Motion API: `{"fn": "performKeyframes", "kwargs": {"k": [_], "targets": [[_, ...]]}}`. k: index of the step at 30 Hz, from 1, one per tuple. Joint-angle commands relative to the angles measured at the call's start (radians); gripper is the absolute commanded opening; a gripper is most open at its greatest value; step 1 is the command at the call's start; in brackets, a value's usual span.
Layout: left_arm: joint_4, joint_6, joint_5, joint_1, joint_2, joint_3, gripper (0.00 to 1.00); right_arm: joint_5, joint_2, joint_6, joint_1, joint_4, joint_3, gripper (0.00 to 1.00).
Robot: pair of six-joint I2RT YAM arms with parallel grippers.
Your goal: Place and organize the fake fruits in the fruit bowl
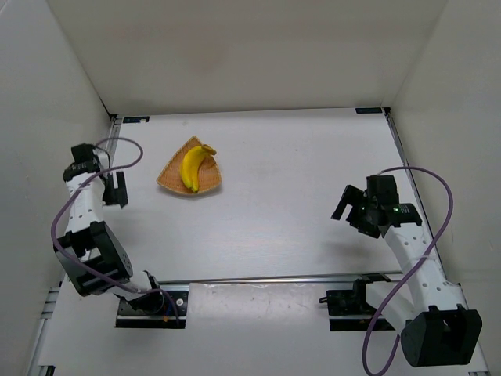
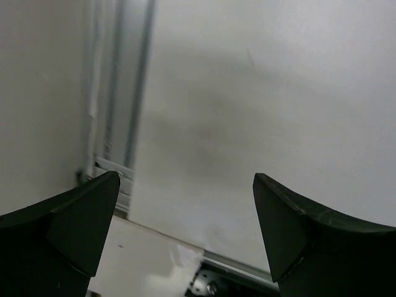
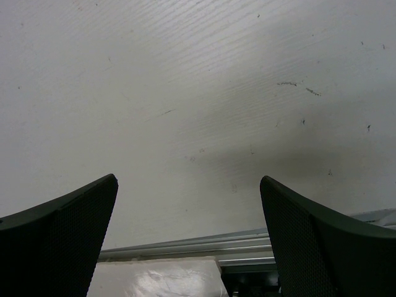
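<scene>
The bananas [image 1: 192, 166] lie in the fruit bowl [image 1: 167, 179] — placing looks done. The left fingers [image 2: 62, 229] and right fingers [image 3: 62, 235] gape empty — next, at most a nudge straighter.

I cannot read any words, numbers or signs here. The bananas [image 1: 192, 166] have no sticker that I can make out, and the bowl [image 1: 167, 182] has no tag. The table [image 1: 297, 204] has only tiny specks and scratches on it, not letters.

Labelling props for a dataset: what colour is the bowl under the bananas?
Orange-tan woven wicker; the bowl shows best in the top external view.
</scene>
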Motion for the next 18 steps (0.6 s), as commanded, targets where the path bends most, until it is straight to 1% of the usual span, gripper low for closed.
{"fn": "performKeyframes", "kwargs": {"k": [1, 5, 7, 13, 18], "targets": [[0.032, -0.007, 0.163, 0.081, -0.066, -0.124, 1.0, -0.011, -0.021, 0.003, 0.003, 0.013, -0.025, 1.0], [0.051, -0.044, 0.253, 0.171, -0.134, -0.227, 1.0, -0.011, -0.042, 0.014, 0.003, 0.022, -0.056, 1.0], [0.051, -0.044, 0.279, 0.191, -0.146, -0.241, 1.0, -0.011, -0.042, 0.023, 0.003, 0.022, -0.056, 1.0], [0.051, -0.044, 0.29, 0.21, -0.155, -0.264, 1.0, -0.03, -0.06, 0.043, 0.003, 0.041, -0.087, 1.0], [0.051, -0.032, 0.335, 0.221, -0.155, -0.264, 1.0, -0.03, -0.07, 0.043, 0.003, 0.041, -0.087, 1.0]]}}
